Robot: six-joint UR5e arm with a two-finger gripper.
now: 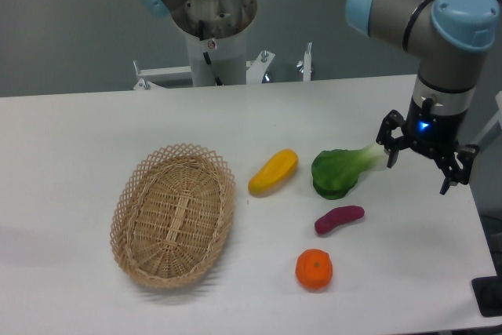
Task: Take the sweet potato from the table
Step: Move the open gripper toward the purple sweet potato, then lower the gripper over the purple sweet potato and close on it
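A: Well, what is cut off or hard to read in the fixed camera view?

B: The arm's upper links run out of the top edge, and a dark object at the lower right corner is cropped, so I cannot tell what it is. The end effector point(420, 165) hangs at the right side of the bench point(70, 139); its two dark fingers point(390, 147) stand spread apart with nothing between them. How high it sits above the surface cannot be judged from this angle.

A: And the sweet potato?

B: The sweet potato point(339, 219) lies flat on the white bench, to the left of the end effector and nearer the camera, apart from it. It is tilted, right end slightly farther back.

A: What surrounds it?

B: A green leafy vegetable point(337, 172) lies just behind it, its pale stem reaching right, close to the left finger; whether they touch I cannot tell. A yellow elongated fruit point(273, 172) lies to the far left of the sweet potato. An orange point(314, 269) sits just in front of it, near the front edge. A wicker basket point(174, 215) rests well to the left.
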